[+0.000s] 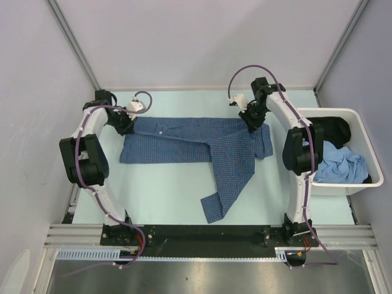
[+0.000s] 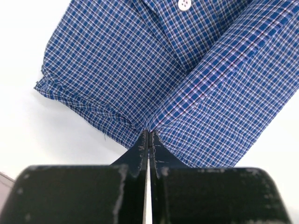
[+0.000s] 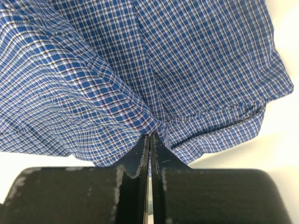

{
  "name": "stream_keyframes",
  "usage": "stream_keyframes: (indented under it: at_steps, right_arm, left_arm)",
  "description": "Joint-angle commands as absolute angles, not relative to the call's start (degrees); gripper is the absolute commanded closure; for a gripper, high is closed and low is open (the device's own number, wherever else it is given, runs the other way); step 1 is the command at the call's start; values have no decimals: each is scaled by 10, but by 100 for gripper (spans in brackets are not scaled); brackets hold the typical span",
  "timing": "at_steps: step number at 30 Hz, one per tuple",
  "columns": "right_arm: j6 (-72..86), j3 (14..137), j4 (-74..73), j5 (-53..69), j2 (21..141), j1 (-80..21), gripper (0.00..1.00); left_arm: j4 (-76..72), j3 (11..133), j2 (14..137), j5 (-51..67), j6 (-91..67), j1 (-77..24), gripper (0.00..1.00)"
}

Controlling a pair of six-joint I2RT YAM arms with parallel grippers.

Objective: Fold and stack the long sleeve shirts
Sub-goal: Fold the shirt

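Plainly, both grippers were clamped shut on the checked shirt, which lay spread across the middle of the table. The left gripper pinched its ten o'clock edge, the right gripper its two o'clock edge. Each held only a thin fold at the fingertips, so the cloth could slip free. The loose sleeve trailing toward six o'clock might drag and bunch any fold.

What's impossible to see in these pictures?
- Top view: tips of the left tool and right tool, hidden under their own wrists.
- Top view: how many garments fill the white bin; black cloth and light-blue cloth overlap.
- Wrist views: the checked shirt runs off the frame, so its shape is lost.
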State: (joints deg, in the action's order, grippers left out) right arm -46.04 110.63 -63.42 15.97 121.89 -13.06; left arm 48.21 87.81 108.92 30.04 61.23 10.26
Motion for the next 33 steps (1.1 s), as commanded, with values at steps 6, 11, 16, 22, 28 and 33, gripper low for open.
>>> stream_keyframes:
  at_steps: [6, 11, 16, 22, 28, 33]
  right_arm:
    - [-444, 1162, -660, 168, 1232, -114, 100]
    - [-420, 1196, -663, 139, 1290, -123, 100]
    - [-400, 1195, -656, 129, 1302, -115, 100]
    - [-382, 1207, -650, 137, 1304, -104, 100]
    - [-360, 1211, -643, 138, 1314, -112, 100]
    - [-314, 1218, -664, 101, 1315, -109, 71]
  left_arm:
    - [467, 918, 1093, 298, 598, 76, 100]
    - [441, 939, 1137, 258, 561, 71, 100]
    - [418, 967, 1166, 244, 515, 71, 100]
    - [407, 967, 1173, 229, 509, 68, 100]
    - [405, 957, 1179, 214, 499, 68, 92]
    - [411, 965, 1160, 234, 439, 80, 64]
